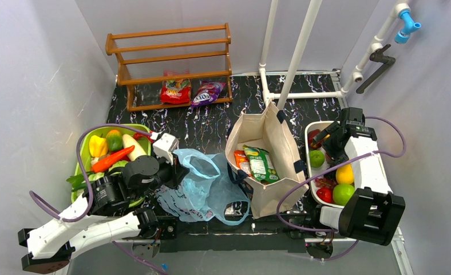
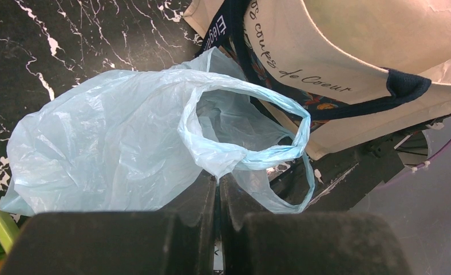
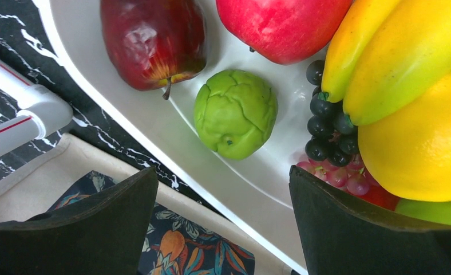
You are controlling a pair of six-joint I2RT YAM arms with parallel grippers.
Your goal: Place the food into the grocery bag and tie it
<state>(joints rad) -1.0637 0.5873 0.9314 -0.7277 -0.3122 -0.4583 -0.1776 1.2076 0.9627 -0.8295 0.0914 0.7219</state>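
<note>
Grocery bag (image 1: 203, 186), light blue thin plastic, lies crumpled on the black table (image 1: 212, 120) straight ahead of the left gripper (image 1: 178, 172). Left gripper (image 2: 218, 192): fingers pressed together, a fold of the bag (image 2: 109, 143) at the base of a handle loop (image 2: 292, 114) pinched at the tips. That loop stands open just past the fingertips; a second loop hangs off to their right side.

Canvas tote (image 1: 269, 137) stands upright beyond the bag from the left gripper, touching the plastic. In the left wrist view the tote (image 2: 355, 57) fills the upper right, its navy strap just behind the loop. A green packet (image 1: 261, 163) and an orange packet (image 1: 243, 162) lie inside it.

White tray (image 1: 312, 129) sits under the right gripper (image 1: 326, 140), right beside the tote. Right gripper (image 3: 222, 175): fingers wide apart, holding nothing, touching nothing, hovering over the tray (image 3: 126, 114) edge.

Ahead of the right gripper in the tray:
- a yellow round fruit (image 3: 423, 143) and a yellow-green long fruit (image 3: 383, 51), to the right
- a red apple (image 3: 280, 26), farthest out
- a dark red apple (image 3: 151, 40), to the left
- a green round fruit (image 3: 236, 113), nearest and centred between the fingers, clear of both
- dark grapes (image 3: 326, 109), between the green fruit and the yellow ones
</note>
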